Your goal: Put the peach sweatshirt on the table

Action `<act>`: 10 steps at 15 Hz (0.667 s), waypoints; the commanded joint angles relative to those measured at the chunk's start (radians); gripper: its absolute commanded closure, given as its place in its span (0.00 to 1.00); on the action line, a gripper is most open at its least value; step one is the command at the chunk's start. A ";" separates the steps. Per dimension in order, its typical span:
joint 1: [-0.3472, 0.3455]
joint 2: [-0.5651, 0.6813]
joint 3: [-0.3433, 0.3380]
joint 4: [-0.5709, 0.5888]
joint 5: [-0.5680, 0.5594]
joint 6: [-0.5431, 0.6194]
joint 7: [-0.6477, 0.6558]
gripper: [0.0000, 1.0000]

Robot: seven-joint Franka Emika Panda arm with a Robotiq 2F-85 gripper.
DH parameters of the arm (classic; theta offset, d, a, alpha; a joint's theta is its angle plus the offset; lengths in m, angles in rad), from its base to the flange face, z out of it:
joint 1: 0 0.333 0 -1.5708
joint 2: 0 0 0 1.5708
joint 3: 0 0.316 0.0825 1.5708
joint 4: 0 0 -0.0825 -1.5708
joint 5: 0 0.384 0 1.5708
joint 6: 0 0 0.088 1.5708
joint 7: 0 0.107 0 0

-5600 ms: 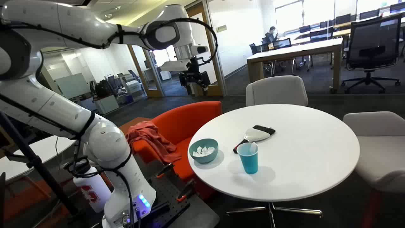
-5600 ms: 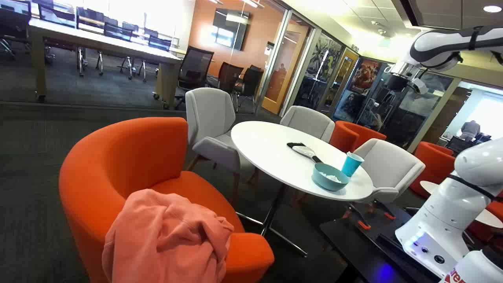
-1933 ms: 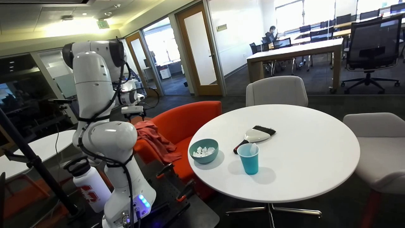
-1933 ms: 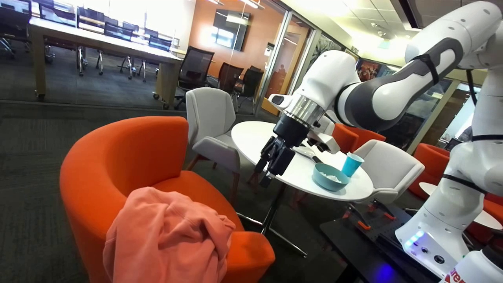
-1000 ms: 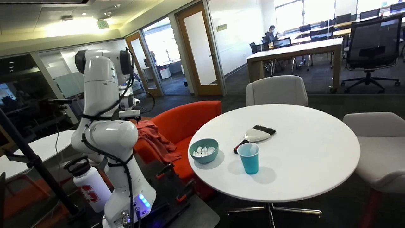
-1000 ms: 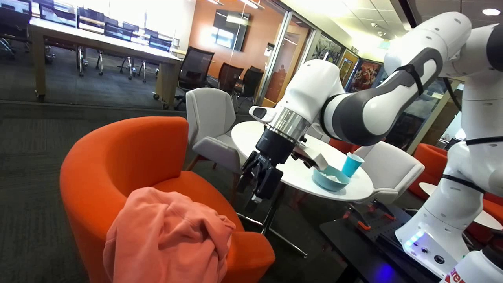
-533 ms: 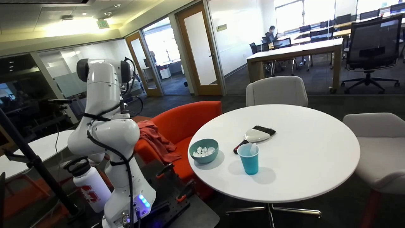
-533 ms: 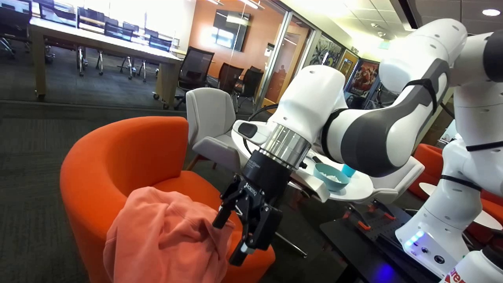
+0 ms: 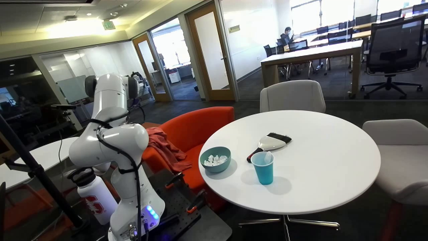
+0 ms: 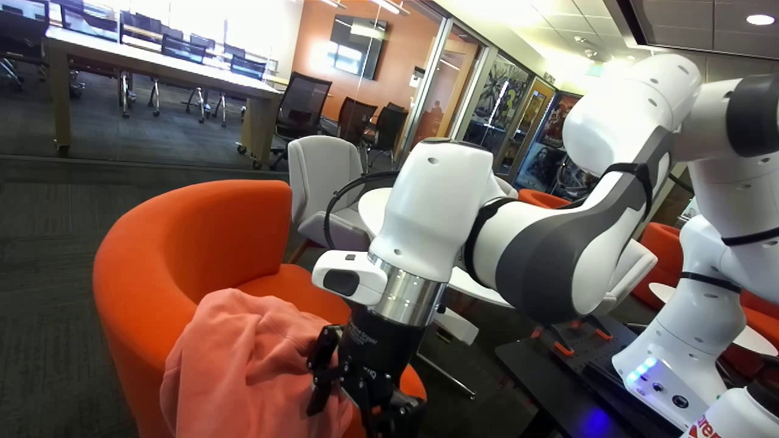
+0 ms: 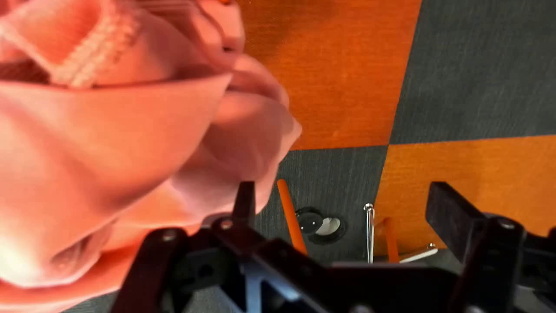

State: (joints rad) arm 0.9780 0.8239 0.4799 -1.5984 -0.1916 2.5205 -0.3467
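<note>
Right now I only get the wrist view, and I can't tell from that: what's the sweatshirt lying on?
Observer: Both exterior views show the sweatshirt draped over one side of an orange chair.
Operator: Okay! And where I have to put it, is there other stuff?
Observer: Yes. In an exterior view, the table has a brush, a bowl and a cup on it.
Operator: Ooh, is the bowl empty?
Observer: No, there are small white pieces in it. I can't tell what they are.
</note>
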 commanded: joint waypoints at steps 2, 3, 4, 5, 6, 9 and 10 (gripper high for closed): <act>0.114 0.082 -0.102 0.202 -0.132 -0.103 -0.103 0.00; 0.125 0.082 -0.117 0.216 -0.158 -0.097 -0.127 0.00; 0.137 0.082 -0.133 0.227 -0.185 -0.084 -0.150 0.00; 0.147 0.082 -0.145 0.239 -0.210 -0.082 -0.177 0.00; 0.151 0.079 -0.152 0.242 -0.227 -0.082 -0.207 0.00; 0.138 0.058 -0.156 0.224 -0.239 -0.111 -0.276 0.00; 0.130 0.054 -0.153 0.217 -0.231 -0.121 -0.297 0.00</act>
State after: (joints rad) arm 1.1122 0.8967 0.3373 -1.3815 -0.4171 2.4549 -0.5799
